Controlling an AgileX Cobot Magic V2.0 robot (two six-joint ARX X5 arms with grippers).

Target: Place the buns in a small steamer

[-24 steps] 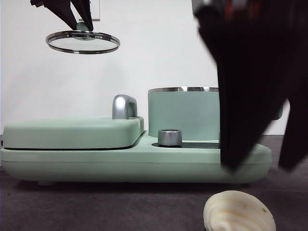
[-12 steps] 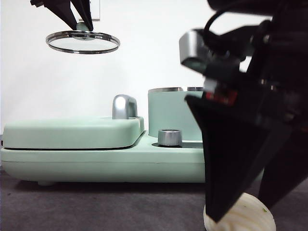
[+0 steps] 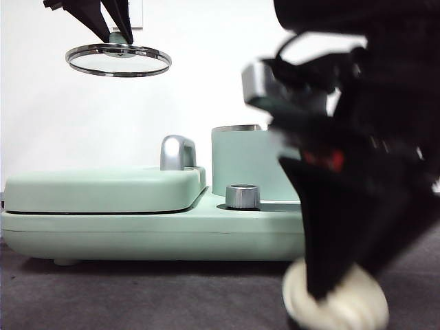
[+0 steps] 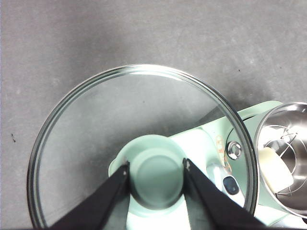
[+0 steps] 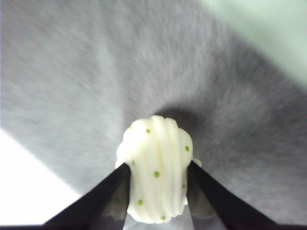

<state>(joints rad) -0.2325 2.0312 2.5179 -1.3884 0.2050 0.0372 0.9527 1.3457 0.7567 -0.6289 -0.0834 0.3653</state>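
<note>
My left gripper (image 3: 117, 31) is shut on the green knob (image 4: 156, 179) of the glass lid (image 3: 118, 60) and holds it high at the far left, off the pot. The small steamer (image 3: 244, 161), a mint-green pot with a steel rim, stands open on the base. In the left wrist view the plain bun (image 4: 274, 167) lies inside the steamer (image 4: 292, 120). My right gripper (image 3: 340, 289) is down at the near right. In the right wrist view, its jaws press both sides of the ridged bun (image 5: 156, 158). The ridged bun (image 3: 344, 306) sits low at the table.
The flat mint-green grill section (image 3: 103, 189) with its chrome handle (image 3: 177, 151) lies left of the steamer. A steel dial (image 3: 242, 196) sits on the base in front of the pot. The grey table (image 3: 137, 295) runs along the front.
My right gripper has come down from in front of the steamer onto the ridged bun and closed around it. The bun has shifted slightly left. The left gripper and lid have not moved.
</note>
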